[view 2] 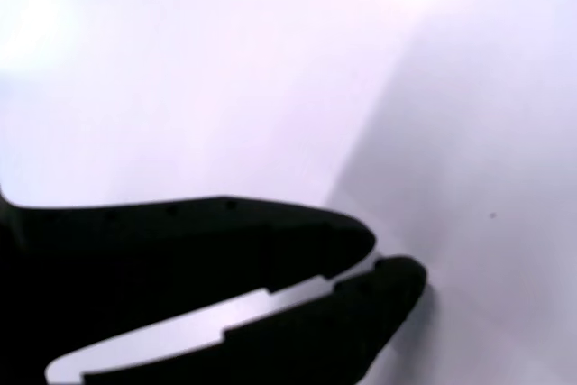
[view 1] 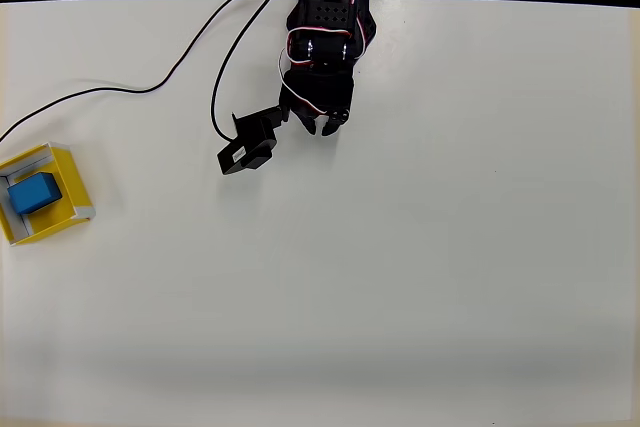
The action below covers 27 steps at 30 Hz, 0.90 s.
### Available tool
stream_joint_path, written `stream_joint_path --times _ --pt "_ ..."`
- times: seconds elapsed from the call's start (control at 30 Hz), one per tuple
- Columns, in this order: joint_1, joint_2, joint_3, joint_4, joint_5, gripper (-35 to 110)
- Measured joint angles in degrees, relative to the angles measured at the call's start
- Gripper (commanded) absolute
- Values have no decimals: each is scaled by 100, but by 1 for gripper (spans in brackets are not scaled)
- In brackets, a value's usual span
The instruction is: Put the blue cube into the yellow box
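Overhead view first: broad white desk [view 1: 400, 277], bare across most of its span, dark strip beyond the far edge. Black arm [view 1: 325, 27] entering from the top middle, folded close to its base and well apart from the task's things, probably parked there because nothing is left to carry. Black cable [view 1: 150, 87] trailing from the arm toward the left edge, loose on the surface.

Gripper [view 1: 325, 127] hanging just below the arm's body, empty. Wrist view: two black fingers [view 2: 225, 232] nearly meeting at the tips, only a thin sliver of light between them, so drawn together on nothing.

Yellow box [view 1: 72, 172] at the far left edge, partly cut off by the frame, sitting slightly turned on the desk. Blue cube [view 1: 34, 193] inside it, resting on the floor between the pale inner walls, not tilted over any rim as far as can be told.

Judged from this layout: placement done, cube settled where the task wants it, arm clear of the box so as not to disturb it.
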Motion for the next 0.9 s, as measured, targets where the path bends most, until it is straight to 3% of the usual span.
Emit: stream_joint_path --times 0.9 --pt "0 0 0 0 -105 4"
